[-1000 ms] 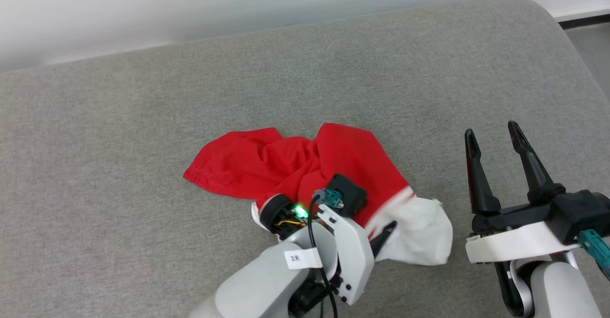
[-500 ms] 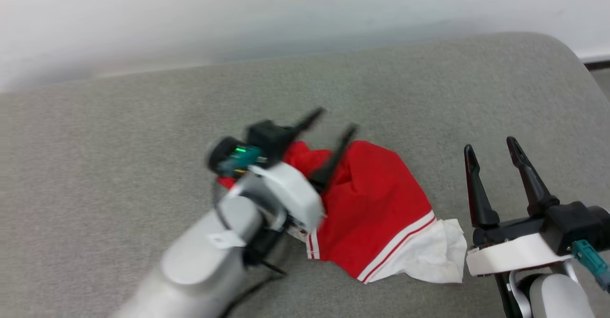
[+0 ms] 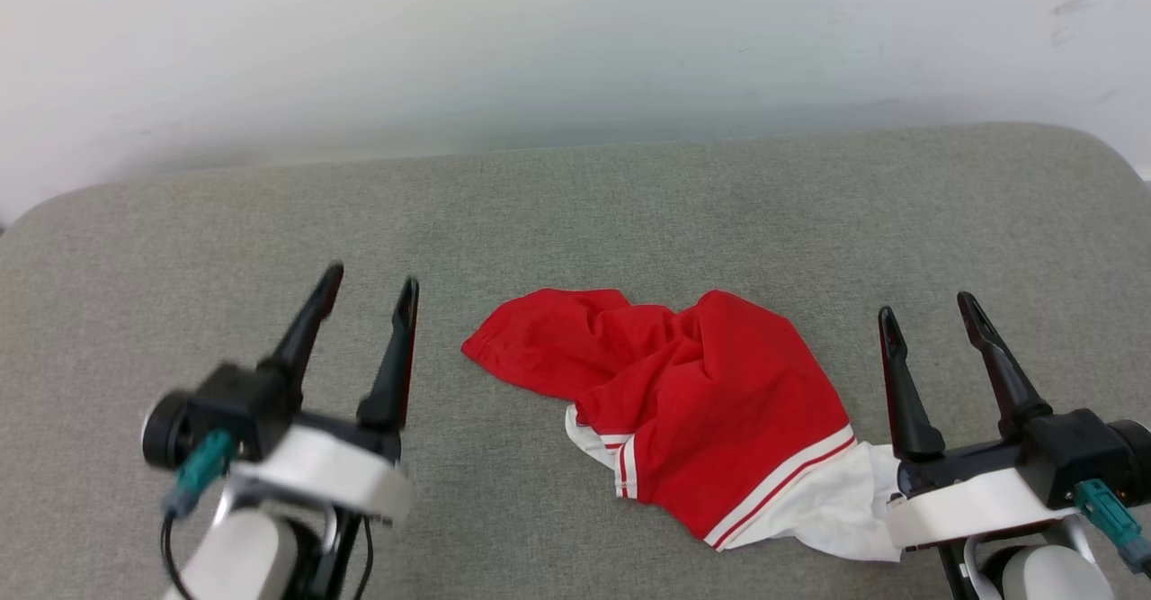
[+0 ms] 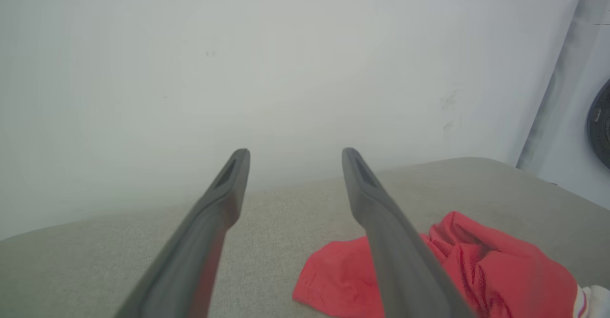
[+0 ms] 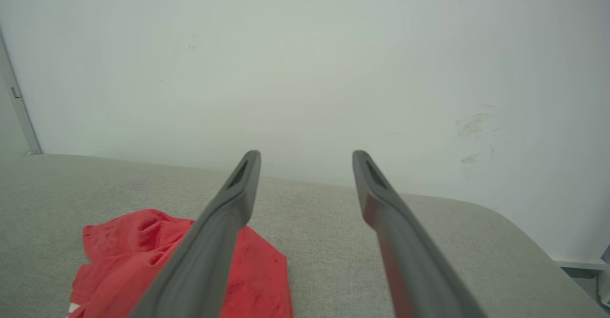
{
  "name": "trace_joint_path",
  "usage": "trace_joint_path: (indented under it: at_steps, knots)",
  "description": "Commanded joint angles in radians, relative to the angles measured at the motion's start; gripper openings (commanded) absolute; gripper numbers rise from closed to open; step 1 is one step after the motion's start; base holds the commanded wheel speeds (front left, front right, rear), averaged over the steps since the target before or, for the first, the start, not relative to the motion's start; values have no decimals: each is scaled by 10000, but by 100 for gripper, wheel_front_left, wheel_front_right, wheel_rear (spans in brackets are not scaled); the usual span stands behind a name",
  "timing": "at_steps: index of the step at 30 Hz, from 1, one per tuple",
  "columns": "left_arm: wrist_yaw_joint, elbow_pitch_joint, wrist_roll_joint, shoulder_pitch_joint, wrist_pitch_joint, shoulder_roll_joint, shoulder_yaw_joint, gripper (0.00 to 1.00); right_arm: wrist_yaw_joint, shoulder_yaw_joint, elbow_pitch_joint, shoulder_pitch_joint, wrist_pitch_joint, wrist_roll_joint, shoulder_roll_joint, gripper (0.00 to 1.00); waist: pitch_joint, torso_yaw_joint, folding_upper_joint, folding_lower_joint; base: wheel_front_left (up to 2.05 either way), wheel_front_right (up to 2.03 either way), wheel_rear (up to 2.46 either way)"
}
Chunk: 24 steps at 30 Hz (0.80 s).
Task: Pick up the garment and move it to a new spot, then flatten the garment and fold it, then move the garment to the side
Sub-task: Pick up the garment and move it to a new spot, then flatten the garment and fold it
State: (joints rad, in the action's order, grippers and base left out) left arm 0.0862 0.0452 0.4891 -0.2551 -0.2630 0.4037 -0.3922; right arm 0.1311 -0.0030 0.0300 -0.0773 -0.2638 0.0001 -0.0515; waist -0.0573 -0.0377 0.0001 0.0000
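- On the grey cushion (image 3: 225, 249), head view: the garment (image 3: 710, 402) lies in a crumpled heap at centre, between my two grippers and touching neither.
- Same view, change noted: a second ago the left gripper (image 3: 373, 276) was down on the cloth by the white sleeve. It now stands well to the left, jaws wide and empty. The camera has also tilted, so I discount the heap's apparent shift.
- Same view: the right gripper (image 3: 926, 305) sits at lower right, jaws wide, holding nothing, with the white sleeve just beside its base.
- My reading: the cloth has been let go, so the relocation looks finished. Flattening comes next, and nothing is spread yet.
- Garment, appearance: red body bunched in soft ridges, one hemmed corner pointing left. A white sleeve panel with red-white stripe trim lies at the near right, and a second striped edge is tucked under the near side. No lettering faces up.
- Left wrist view: the fingers spread wide over bare cushion, red cloth (image 4: 500, 261) low to their right, pale wall (image 4: 286, 46) beyond.
- Right wrist view: the fingers equally wide, red cloth (image 5: 143, 241) low to their left, partly behind one finger.
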Motion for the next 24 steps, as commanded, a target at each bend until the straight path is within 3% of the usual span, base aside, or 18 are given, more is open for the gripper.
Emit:
trace_joint_path:
  at_steps: [1, 10, 19, 22, 24]
  knots:
    - [-53, -166, -132, 258, -21, -76, 124, 100, -7, -26, -40, 91, -13, 11, 21, 100, 2, 14, -1, 0, 0, 0, 0]
    - [-615, -1191, -1561, 2383, -24, -1618, 1371, 100, -7, 125, 47, 255, -13, 129, 23, 100, 64, 58, -1, 0, 0, 0, 0]
    - [-1463, -1123, -2462, 2402, -25, -2248, 2154, 100, -7, 336, 334, 309, -13, 225, 24, 100, -34, 84, -1, 0, 0, 0, 0]
    - [-1585, -1104, -2605, 2339, -25, -2458, 2357, 100, -7, 563, 725, 169, 597, 583, -290, 100, -121, 119, -1, 0, 0, 0, 0]
    - [-1672, -1107, -2691, 2380, -25, -2580, 2482, 100, -7, 1009, 863, 40, 1556, 977, -694, 100, -194, 148, -1, 0, 0, 0, 0]
